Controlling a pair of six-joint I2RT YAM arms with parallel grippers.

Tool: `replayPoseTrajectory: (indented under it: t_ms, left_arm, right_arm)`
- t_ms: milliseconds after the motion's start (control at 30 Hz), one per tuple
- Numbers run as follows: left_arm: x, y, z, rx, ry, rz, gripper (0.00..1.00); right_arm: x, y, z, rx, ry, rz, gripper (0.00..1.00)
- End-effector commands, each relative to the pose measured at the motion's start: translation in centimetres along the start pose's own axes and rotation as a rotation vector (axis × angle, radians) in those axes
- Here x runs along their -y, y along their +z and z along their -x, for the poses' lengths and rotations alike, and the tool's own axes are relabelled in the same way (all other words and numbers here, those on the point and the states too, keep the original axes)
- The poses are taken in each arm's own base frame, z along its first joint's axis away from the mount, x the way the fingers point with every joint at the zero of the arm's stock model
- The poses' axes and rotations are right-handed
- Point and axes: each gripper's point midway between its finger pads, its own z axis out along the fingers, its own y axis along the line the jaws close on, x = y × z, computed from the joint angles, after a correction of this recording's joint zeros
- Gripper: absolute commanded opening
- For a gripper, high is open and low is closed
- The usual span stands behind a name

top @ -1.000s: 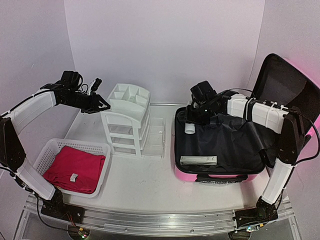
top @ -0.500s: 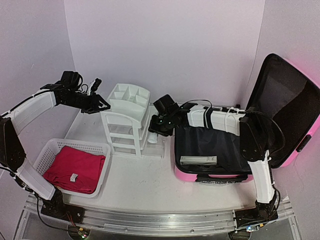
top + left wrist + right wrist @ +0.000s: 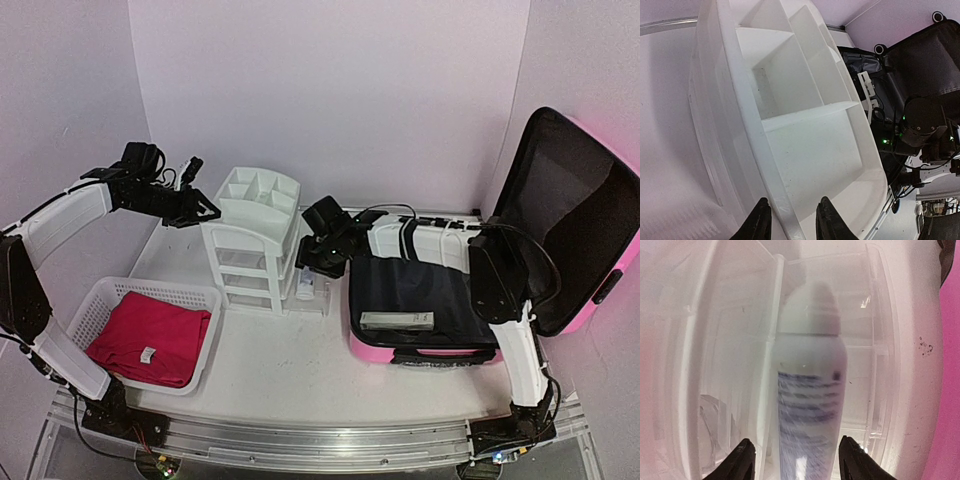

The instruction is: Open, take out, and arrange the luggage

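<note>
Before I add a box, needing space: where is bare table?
Bare table lies between the white mesh plastic basket and bright-pink hard-shell suitcase, before the white plastic drawer organizer. Crowded: the right hand beside that organizer.

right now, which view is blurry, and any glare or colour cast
Right wrist: the bottle is smeared and soft. Left wrist: the organizer is sharp, though its edges bow from the wide lens. Top external: sharp, with a pink glow on the wall beside the luggage.

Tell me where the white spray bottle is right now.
In the top view the bottle sits centre-table in the clear pulled-out drawer, between the white organizer and the pink suitcase, under the right gripper.
</note>
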Motion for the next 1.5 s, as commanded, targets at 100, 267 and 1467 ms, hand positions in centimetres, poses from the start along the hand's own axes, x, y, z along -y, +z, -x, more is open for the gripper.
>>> replayPoseTrajectory:
  t_ms: [100, 267, 1467]
  left_arm:
    - [-0.8, -0.3, -1.2, -0.024, -0.013, 0.038, 0.31]
    - [-0.4, -0.2, -1.2, -0.027, -0.020, 0.010, 0.31]
    - [-1.2, 0.3, -1.4, -0.039, -0.025, 0.028, 0.32]
  right_arm:
    - [-3.9, -4.1, 4.0, 0.099, -0.078, 0.104, 0.69]
    - [-6.1, -9.1, 4.3, 0.090, -0.261, 0.217, 0.81]
    - [20.2, -12.8, -9.7, -0.904, -1.084, -0.115, 0.92]
